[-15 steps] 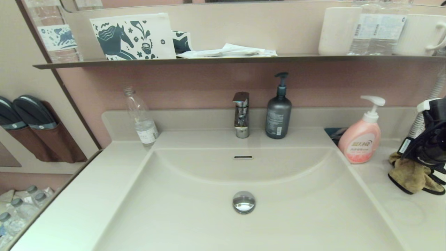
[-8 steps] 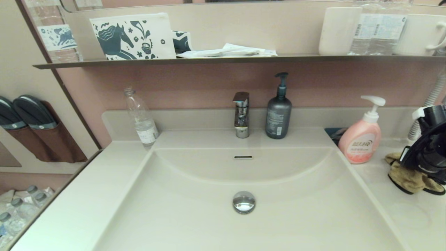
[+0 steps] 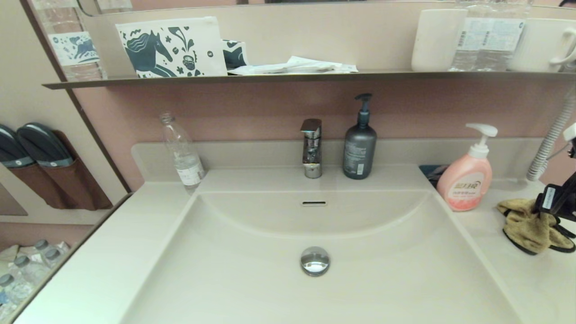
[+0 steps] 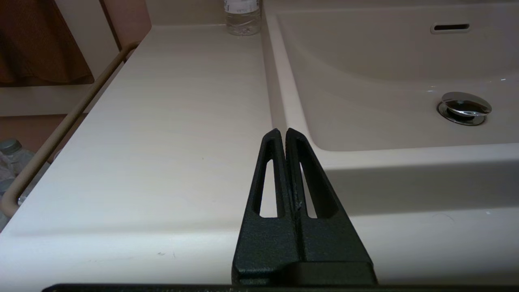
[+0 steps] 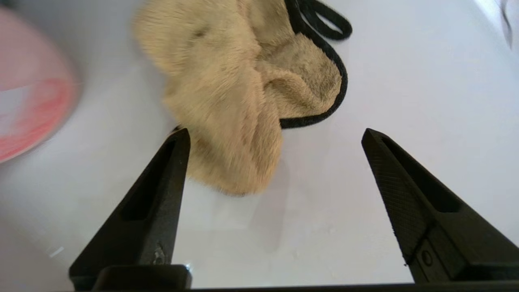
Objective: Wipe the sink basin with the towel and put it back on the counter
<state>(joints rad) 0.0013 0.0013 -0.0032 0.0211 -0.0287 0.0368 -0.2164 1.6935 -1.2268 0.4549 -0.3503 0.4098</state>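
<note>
The mustard-yellow towel (image 3: 526, 222) with black edging lies crumpled on the counter (image 3: 504, 270) at the far right, beside the pink soap bottle (image 3: 465, 182). My right gripper (image 5: 275, 136) hangs open just over the counter, its fingers wide apart, with the towel (image 5: 243, 89) lying loose ahead of the tips and nothing held. In the head view only part of that arm (image 3: 560, 198) shows at the right edge. The cream-white sink basin (image 3: 252, 265) with its chrome drain plug (image 3: 315, 260) holds nothing. My left gripper (image 4: 282, 132) is shut and parked over the counter's front left.
A chrome faucet (image 3: 311, 147) and a dark pump bottle (image 3: 359, 144) stand behind the basin. A clear water bottle (image 3: 182, 150) stands at the back left. A grey corrugated hose (image 3: 551, 139) runs down at the far right. A dark wall shelf (image 3: 270, 78) hangs above.
My right gripper has drawn back to the right and away from the towel, which stays on the counter and now shows more fully.
</note>
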